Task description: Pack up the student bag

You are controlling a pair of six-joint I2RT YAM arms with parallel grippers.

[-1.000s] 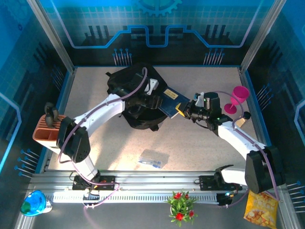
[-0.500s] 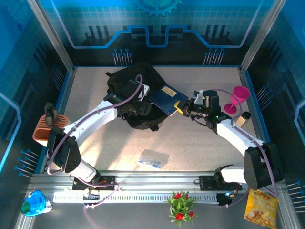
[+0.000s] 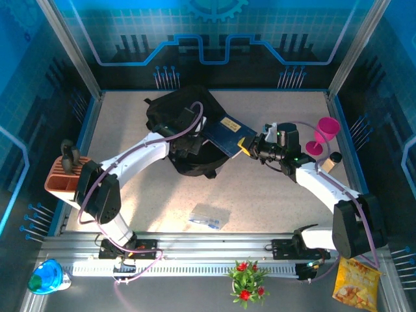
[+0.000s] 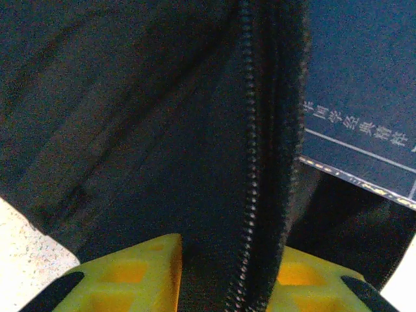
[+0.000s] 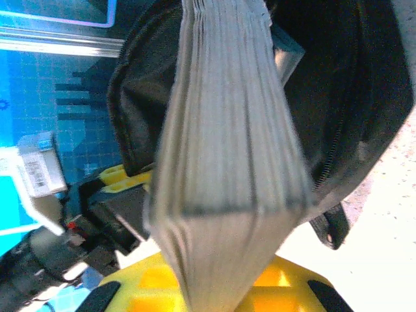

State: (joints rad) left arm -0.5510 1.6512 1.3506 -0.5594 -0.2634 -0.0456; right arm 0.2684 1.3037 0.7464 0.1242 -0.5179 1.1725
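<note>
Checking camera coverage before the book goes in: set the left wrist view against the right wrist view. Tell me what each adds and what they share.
Left wrist view: the zipper teeth of the large soft black fabric backpack, between the left gripper's closing yellow fingers, and the printed cover of the thin dark-blue book.
Right wrist view: that book's grey page edge clamped in the right gripper, and the blue grid-patterned back wall.
Shared: backpack, book, speckled tabletop.

Table (image 3: pixel 279 195) was lit evenly from overhead, with shadows kept soft; a blue glow was thrown by the surrounding walls (image 3: pixel 208 39). Student bag (image 4: pixel 117 117) was rendered dark, low-detail. Book (image 5: pixel 227 149) was blurred close-up.
</note>
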